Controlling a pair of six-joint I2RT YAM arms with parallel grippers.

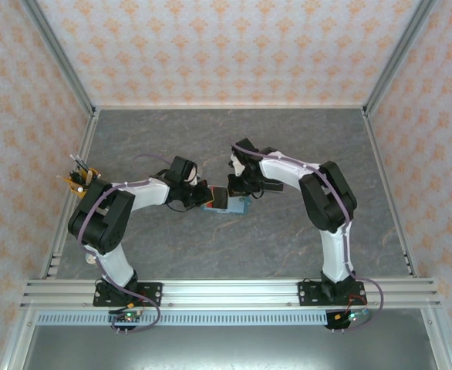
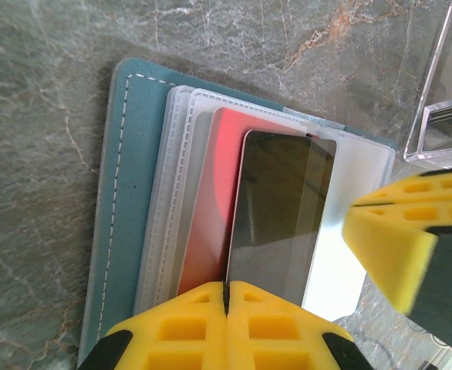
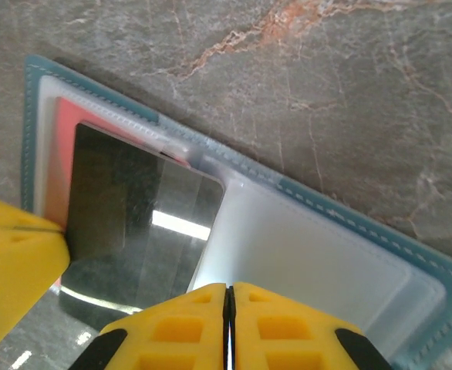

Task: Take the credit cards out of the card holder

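Teal is the colour of the card holder [image 2: 126, 200]. It lies open and flat on the grey stone table [image 2: 48, 92], in the middle, between your two arms. Inside it you can see clear pockets [image 2: 176, 200], stacked like pages. A red card [image 2: 210, 208] sits among them. A dark card [image 2: 280, 208], shiny like glass, lies on top of the red card and hides part of it. One long side of the dark card is tucked under a milky pocket.

Your left gripper [image 2: 227, 291] has its yellow fingers pressed tight together. The near end of the dark card goes right into the crack between them, so they are pinching that card.

Your right gripper [image 3: 228, 293] has its fingers slightly apart. They are over the card holder, by the edge of its big pocket [image 3: 311, 262]. The two grippers are very close, almost touching.

A clear box [image 2: 442, 100] stands on the table just beside a corner of the card holder.
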